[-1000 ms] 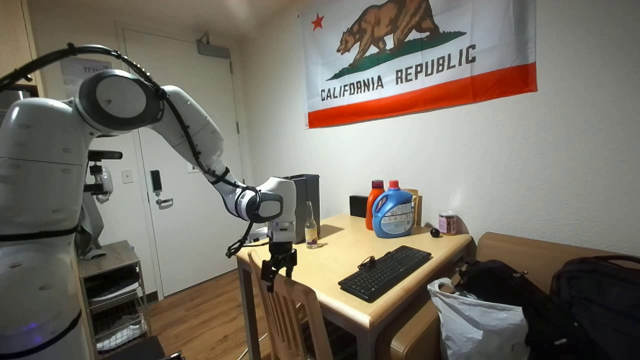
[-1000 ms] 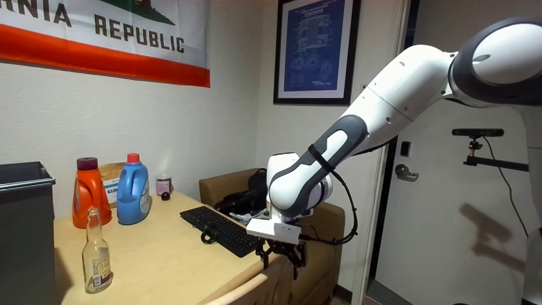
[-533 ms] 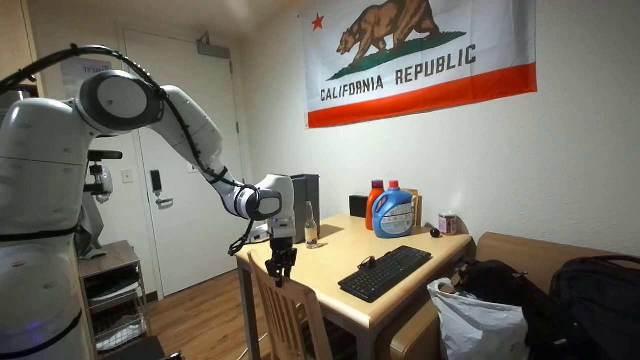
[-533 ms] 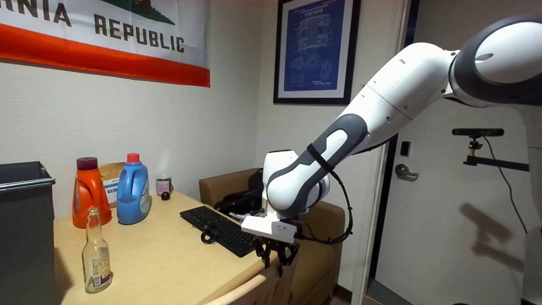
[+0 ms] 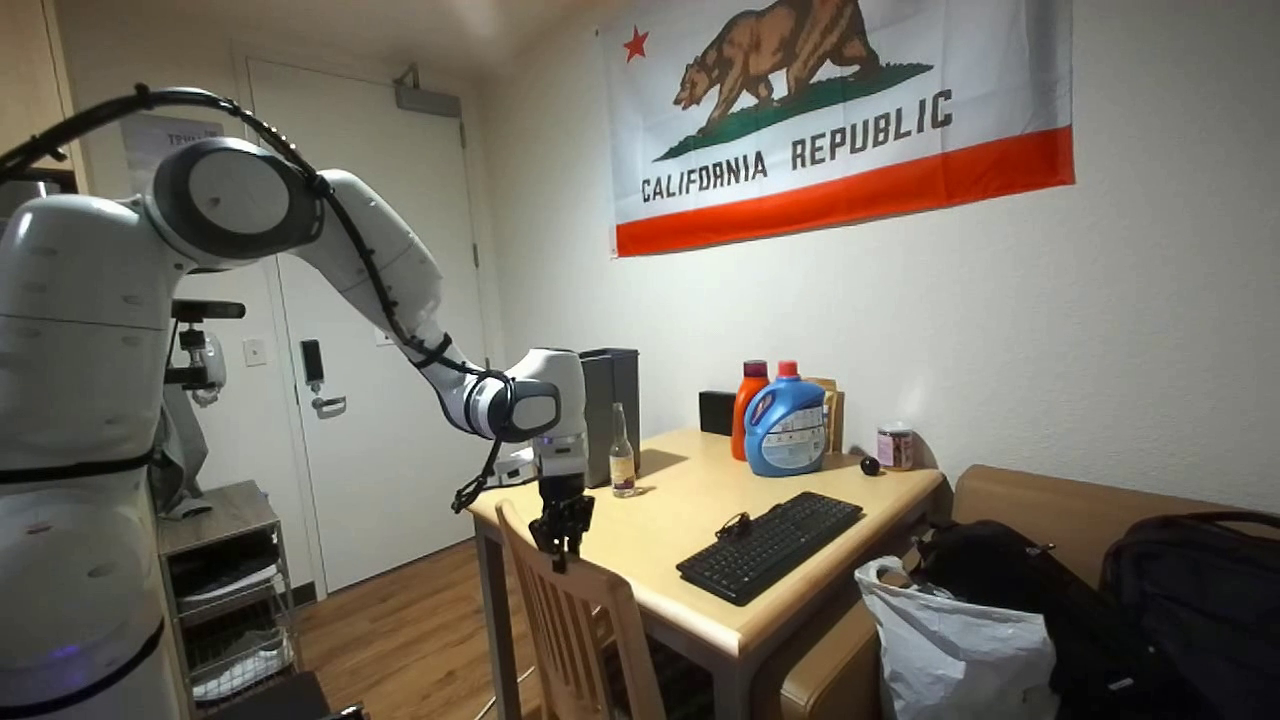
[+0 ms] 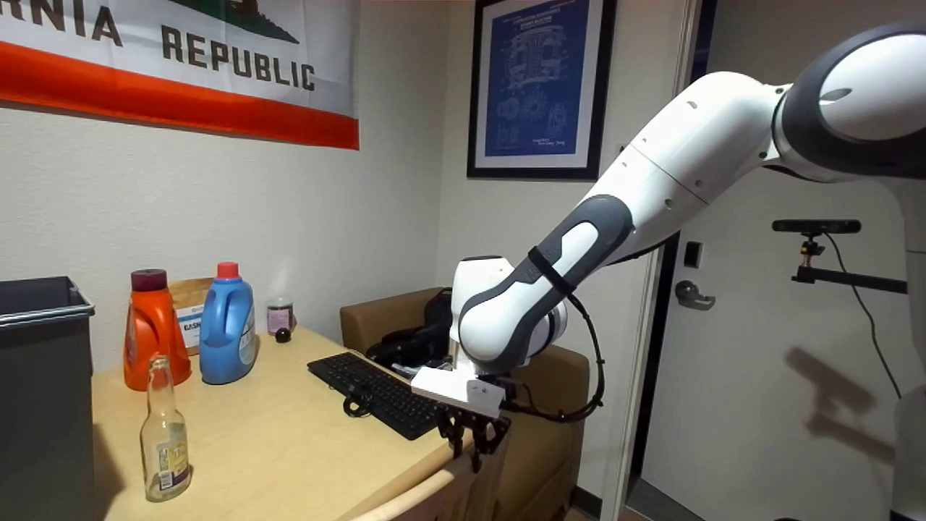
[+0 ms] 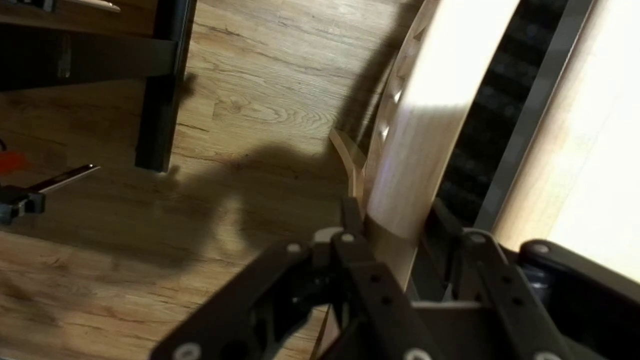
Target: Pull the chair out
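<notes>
The chair is light tan wood with a slatted back, and in both exterior views its top rail (image 5: pixel 608 590) (image 6: pixel 427 492) stands at the near edge of the desk (image 5: pixel 690 510). My gripper (image 5: pixel 563 558) (image 6: pixel 466 457) points straight down over that rail. In the wrist view the rail (image 7: pixel 425 130) runs between the two fingers of the gripper (image 7: pixel 397 215), one on each side, and they are shut on it. The chair's seat and most of its legs are hidden or out of frame.
On the desk are a keyboard (image 5: pixel 770 545), a glass bottle (image 5: pixel 622 460), a grey bin (image 6: pixel 43 391) and detergent bottles. A couch with bags and a white plastic bag (image 5: pixel 960 640) is beside it. A dark metal frame (image 7: pixel 165 90) stands on the floor behind the chair.
The fingers have come together from wide apart onto the chair's top rail, as the gripper shifted slightly. The chair looks to be in the same place.
</notes>
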Robot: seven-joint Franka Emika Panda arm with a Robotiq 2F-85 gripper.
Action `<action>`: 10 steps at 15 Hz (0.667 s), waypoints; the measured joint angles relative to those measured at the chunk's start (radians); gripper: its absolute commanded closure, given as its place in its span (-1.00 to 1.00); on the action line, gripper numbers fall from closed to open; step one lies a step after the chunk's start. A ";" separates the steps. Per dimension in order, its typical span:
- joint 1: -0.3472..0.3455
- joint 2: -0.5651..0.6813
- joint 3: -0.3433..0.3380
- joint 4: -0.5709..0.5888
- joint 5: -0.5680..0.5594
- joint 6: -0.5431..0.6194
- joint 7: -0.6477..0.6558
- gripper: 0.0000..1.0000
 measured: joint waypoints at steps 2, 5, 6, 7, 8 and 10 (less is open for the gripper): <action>0.001 -0.005 0.000 -0.009 -0.001 0.014 0.000 0.79; 0.003 -0.019 0.000 -0.043 -0.001 0.066 -0.004 0.79; 0.003 -0.026 0.001 -0.059 -0.001 0.091 -0.008 0.79; 0.003 -0.034 0.001 -0.077 0.001 0.119 -0.017 0.79; 0.003 -0.041 0.001 -0.094 0.004 0.146 -0.024 0.79; 0.003 -0.055 0.002 -0.127 0.020 0.194 -0.044 0.79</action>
